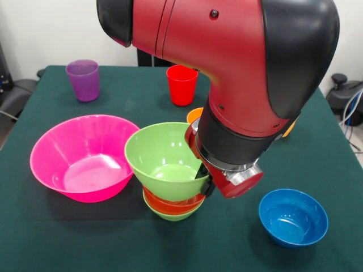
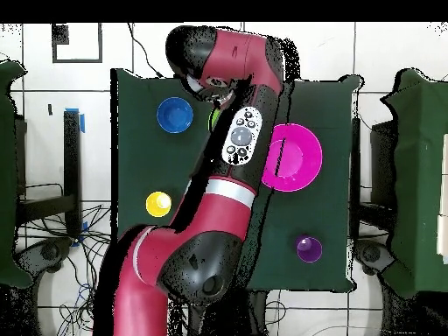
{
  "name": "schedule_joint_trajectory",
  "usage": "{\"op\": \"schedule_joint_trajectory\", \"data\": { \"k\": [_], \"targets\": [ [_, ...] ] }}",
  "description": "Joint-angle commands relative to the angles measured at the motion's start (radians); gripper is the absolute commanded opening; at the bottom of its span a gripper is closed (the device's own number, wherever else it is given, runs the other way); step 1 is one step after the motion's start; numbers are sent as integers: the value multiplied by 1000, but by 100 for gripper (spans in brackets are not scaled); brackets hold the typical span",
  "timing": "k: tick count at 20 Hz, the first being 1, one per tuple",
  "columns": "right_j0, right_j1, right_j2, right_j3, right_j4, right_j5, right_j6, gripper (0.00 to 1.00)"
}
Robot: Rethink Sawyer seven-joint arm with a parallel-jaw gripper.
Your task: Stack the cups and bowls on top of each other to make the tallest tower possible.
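The tower stands mid-table: a large lime green bowl (image 1: pixel 161 161) sits upright on a red-orange bowl (image 1: pixel 170 203), which sits on a small green bowl (image 1: pixel 173 215). My gripper (image 1: pixel 202 173) is at the large green bowl's right rim and looks shut on it. The huge pink bowl (image 1: pixel 85 156) (image 2: pixel 293 157) stands just left of the tower. The blue bowl (image 1: pixel 293 216) (image 2: pixel 174 115) is front right. The purple cup (image 1: pixel 83 79) (image 2: pixel 308 248) and red cup (image 1: pixel 182 84) stand at the far side. The orange cup (image 1: pixel 194 115) peeks out behind the arm. The light green cup is hidden.
The yellow cup (image 2: pixel 158 204) stands apart near the robot's side; only a sliver (image 1: pixel 290 128) shows past the arm in the front view. The arm (image 2: pixel 229 166) covers the tower from above. The dark green table (image 1: pixel 68 238) ends close in front of the tower.
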Motion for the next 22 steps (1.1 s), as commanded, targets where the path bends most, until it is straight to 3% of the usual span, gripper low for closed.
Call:
{"op": "schedule_joint_trajectory", "data": {
  "k": [1, 22],
  "targets": [
    [3, 16, 52, 33, -45, 102, -9, 0],
    [5, 12, 62, 41, -46, 100, 0, 0]
  ]
}}
